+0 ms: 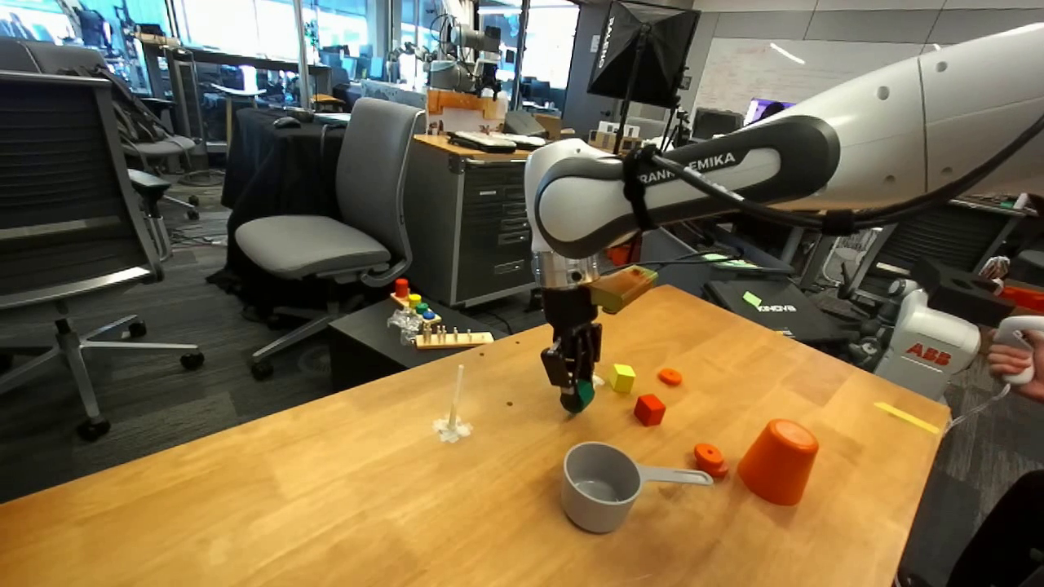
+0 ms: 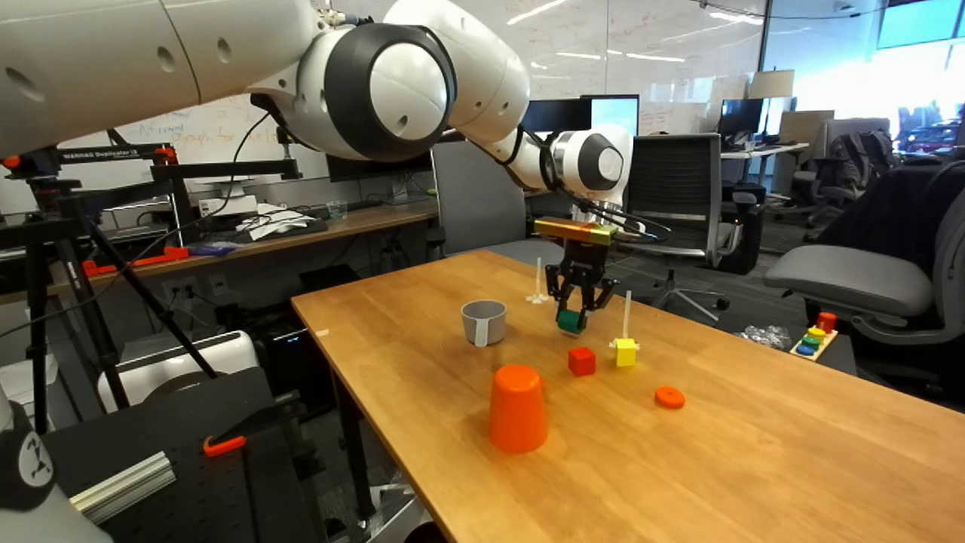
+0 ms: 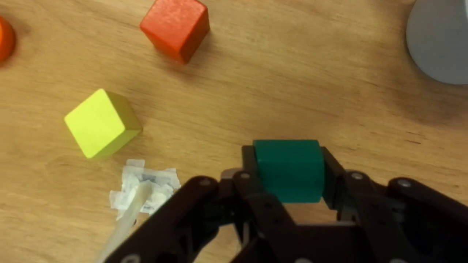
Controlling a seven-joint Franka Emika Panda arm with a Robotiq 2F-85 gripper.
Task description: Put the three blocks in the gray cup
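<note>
My gripper [image 1: 573,383] is shut on the green block [image 3: 289,171], which looks tilted between the fingers. In both exterior views the green block [image 1: 578,399] [image 2: 570,322] is low over the table; I cannot tell how far above it. The yellow block [image 1: 621,378] [image 2: 625,352] and the red-orange block [image 1: 649,410] [image 2: 581,361] lie on the table beside the gripper. Both show at upper left in the wrist view, yellow [image 3: 97,124] and red-orange [image 3: 175,27]. The gray cup [image 1: 599,499] [image 2: 483,324] stands upright; part of it shows at the wrist view's upper right [image 3: 440,44].
An upturned orange cup [image 1: 779,462] [image 2: 518,411] stands near the gray cup's handle. Flat orange pieces [image 1: 710,458] [image 1: 670,377] lie on the table. Thin upright white pegs [image 1: 456,403] [image 2: 538,279] [image 2: 626,317] are taped to the table; one is near the gripper [image 3: 126,215].
</note>
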